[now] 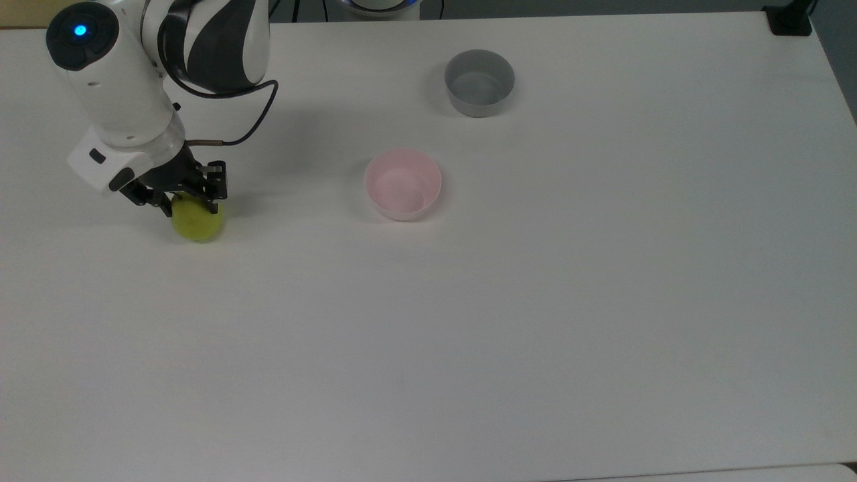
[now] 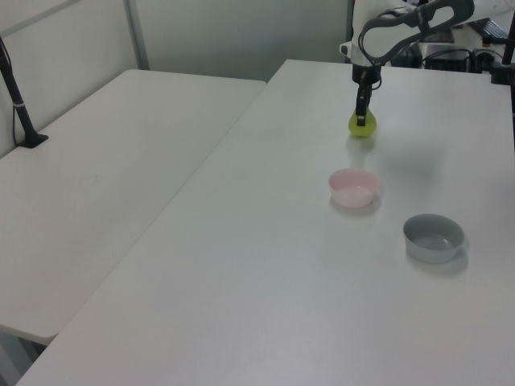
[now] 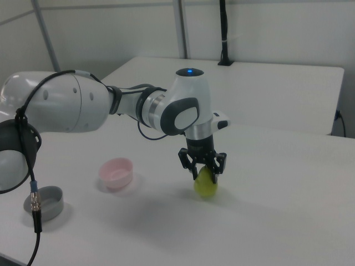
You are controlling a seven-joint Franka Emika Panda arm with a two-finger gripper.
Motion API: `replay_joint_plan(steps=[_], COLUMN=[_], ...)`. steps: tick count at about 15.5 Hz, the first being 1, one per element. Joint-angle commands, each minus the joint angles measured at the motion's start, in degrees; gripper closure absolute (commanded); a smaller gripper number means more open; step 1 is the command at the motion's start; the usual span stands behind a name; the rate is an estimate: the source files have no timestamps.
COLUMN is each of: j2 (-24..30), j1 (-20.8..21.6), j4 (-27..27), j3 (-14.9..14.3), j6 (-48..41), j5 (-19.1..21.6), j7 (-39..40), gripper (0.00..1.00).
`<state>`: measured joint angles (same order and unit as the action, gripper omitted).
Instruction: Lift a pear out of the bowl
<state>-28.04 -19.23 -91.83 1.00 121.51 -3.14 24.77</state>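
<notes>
One pear [image 1: 196,223], yellow-green, sits low at the table [image 1: 535,321] surface near the top view's left edge, well apart from both bowls. Whether it touches the table or hangs just above, cannot tell; in the right view the pear [image 3: 206,185] looks right at the surface with a shadow under it. One gripper [image 1: 188,201] comes down on the pear from above, black jaws clamped on its upper part, one finger on each side. Stem not visible, covered by the gripper.

Two bowls. One pale pink bowl [image 1: 402,183], empty, toward the middle of the table, a bit nearer the top view's upper edge. One grey bowl [image 1: 479,82], deeper, also empty, close to the top view's upper edge, to the right of the pink one. The bowls stand apart from each other.

One arm [image 1: 120,87], white with dark joints, a blue light on its top, a black cable looping from the wrist.

The left view sees a second white table [image 2: 96,185] alongside on the left view's left, with a black post [image 2: 18,100] on it, plus the pear [image 2: 361,125] and gripper [image 2: 361,112] far off near the table's far edge. The right view sees the arm [image 3: 111,111] from the side, the gripper [image 3: 203,167] pointing straight down, the pink bowl [image 3: 116,172] and the grey bowl [image 3: 44,202] on the right view's left.
</notes>
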Motion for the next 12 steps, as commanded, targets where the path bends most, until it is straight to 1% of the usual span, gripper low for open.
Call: replay_joint_plan(steps=[1, 3, 5, 6, 7, 9, 12], j2=[0.5, 0.8, 1.1, 1.1, 1.5, 2.7, 7.3], j1=[0.2, 0.0, 0.0, 0.0, 0.0, 0.0, 0.4], j4=[-0.6, -0.5, -0.5, -0.5, -0.5, -0.5, 0.2], j3=[0.0, 0.0, 0.0, -0.1, -0.1, 0.0, 0.6], j6=[1.3, 0.9, 0.8, 0.7, 0.7, 0.4, -6.5], j5=[-0.6, -0.5, -0.4, -0.4, -0.6, -0.4, -0.6], j7=[-0.1, -1.2, -1.7, -2.4, -3.0, -3.6, -7.9], gripper=[0.72, 0.4, 0.22, 0.04, 0.0, 0.0, 0.0])
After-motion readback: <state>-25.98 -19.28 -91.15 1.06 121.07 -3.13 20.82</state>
